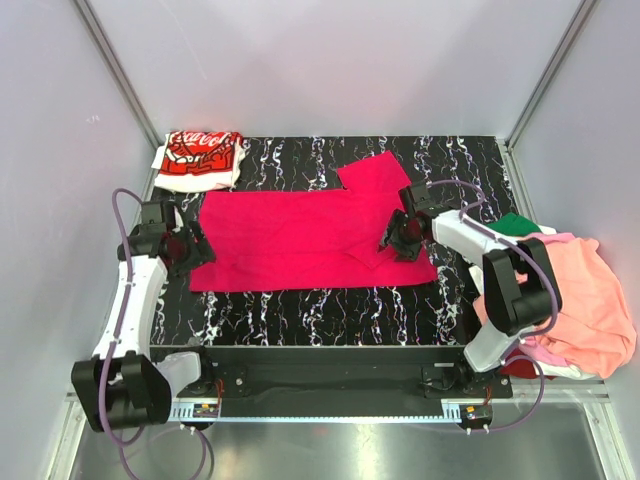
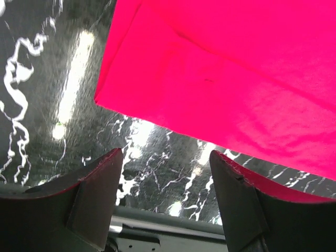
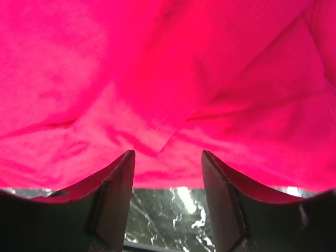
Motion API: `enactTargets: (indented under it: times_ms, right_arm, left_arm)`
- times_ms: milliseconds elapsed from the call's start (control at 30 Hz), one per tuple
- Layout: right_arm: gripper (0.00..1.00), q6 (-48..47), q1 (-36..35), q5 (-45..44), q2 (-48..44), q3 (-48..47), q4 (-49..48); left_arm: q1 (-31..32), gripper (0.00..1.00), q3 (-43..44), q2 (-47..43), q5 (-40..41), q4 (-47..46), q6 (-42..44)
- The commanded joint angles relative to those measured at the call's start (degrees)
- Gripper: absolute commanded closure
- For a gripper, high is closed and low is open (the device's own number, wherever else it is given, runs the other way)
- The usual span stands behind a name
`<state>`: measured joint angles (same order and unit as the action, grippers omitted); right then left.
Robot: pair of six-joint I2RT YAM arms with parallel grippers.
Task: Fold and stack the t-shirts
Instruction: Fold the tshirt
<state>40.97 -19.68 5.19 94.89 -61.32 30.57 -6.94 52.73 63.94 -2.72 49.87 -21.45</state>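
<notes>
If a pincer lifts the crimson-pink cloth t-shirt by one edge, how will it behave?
Probably floppy: the crimson-pink cloth t-shirt lies creased in folded layers, so it should drape. It may slide on the glossy black marbled table.

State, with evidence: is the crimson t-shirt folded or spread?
Mostly spread: the crimson t-shirt lies flat, one sleeve sticking out; only a flap by the right hand is doubled over.
</notes>
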Motion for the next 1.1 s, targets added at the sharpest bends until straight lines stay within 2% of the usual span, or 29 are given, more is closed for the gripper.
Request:
enactTargets:
  times_ms: [0,333,433,567,600,667,700,767,933,1033,1067]
  right_arm:
    - [0.41,-0.89,0.61,-0.79,3.27,-3.18,-3.23]
    - [0.46,-2.04,2.63,-2.64,8.46,-4.95,-4.64]
    - [0.52,-2.30,2.72,-2.82,9.52,-5.74,-4.64]
    - [0.67,-2.56,2.72,-2.64,10.31,-6.62,-4.82]
    - [0.77,-2.74,2.72,-2.64,10.49,-7.14,-4.64]
    - [0.85,-3.00,2.72,-2.29,10.66,-7.67,-4.29]
    - [0.93,-3.00,2.72,-2.12,10.75,-8.37,-3.85]
    - [1.00,-3.26,2.63,-1.68,10.58,-9.16,-3.15]
    - [1.00,-3.09,2.72,-0.54,11.98,-15.05,1.42]
    - [1.00,-2.83,2.72,-0.71,16.27,-22.24,4.23]
    - [1.00,-3.00,2.72,-0.80,20.21,-25.05,5.72]
  left_arm:
    - [0.35,0.28,-0.35,-2.51,-1.32,-3.90,1.06]
    - [0.35,0.29,-0.79,-1.28,-1.41,-4.69,1.06]
    - [0.35,0.29,-0.79,-0.93,-1.58,-4.87,1.06]
    - [0.35,0.29,-0.87,-0.84,-1.59,-5.04,1.06]
    - [0.35,0.29,-0.96,-0.92,-1.67,-5.04,1.06]
    - [0.35,0.29,-0.96,-1.01,-1.50,-5.04,0.97]
    - [0.35,0.29,-0.96,-0.93,-1.50,-5.13,0.97]
    - [0.35,0.29,-1.05,-1.01,-1.41,-5.13,0.97]
    - [0.44,0.29,-1.14,-1.10,-1.50,-5.39,0.89]
    - [0.44,0.29,-1.14,-1.28,-1.41,-5.48,0.97]
    - [0.44,0.29,-1.14,-1.28,-1.32,-5.39,0.97]
